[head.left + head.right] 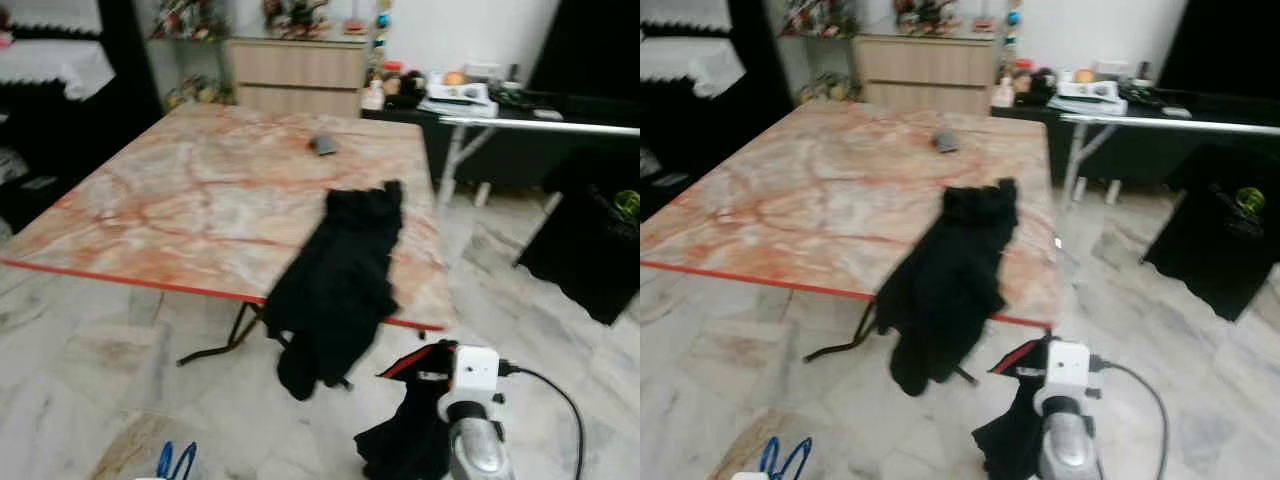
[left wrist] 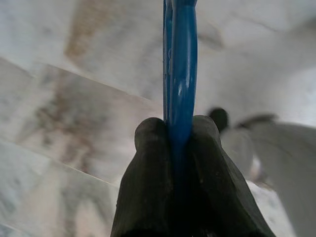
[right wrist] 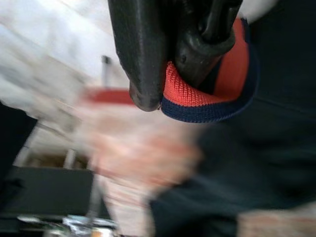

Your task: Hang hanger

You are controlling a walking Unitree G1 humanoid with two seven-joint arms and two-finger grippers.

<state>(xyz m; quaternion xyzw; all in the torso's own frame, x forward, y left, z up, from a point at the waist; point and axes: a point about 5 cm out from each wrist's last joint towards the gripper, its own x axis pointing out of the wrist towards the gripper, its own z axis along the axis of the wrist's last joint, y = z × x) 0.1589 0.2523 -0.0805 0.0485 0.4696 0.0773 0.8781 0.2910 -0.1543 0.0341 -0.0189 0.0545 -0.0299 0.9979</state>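
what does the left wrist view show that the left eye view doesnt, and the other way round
Left wrist view alone: the left gripper, jaws shut on the blue hanger.

Left eye view alone: the marble table with a black garment draped over its near edge, the metal rail to the right, and the right gripper holding a dark garment with a red collar.

Both: the blue hanger and the pale marble floor.

Left gripper (image 2: pixel 178 143) low at the robot's left, fingers clamped together, right gripper (image 3: pixel 170 81) low right, fingers pinched
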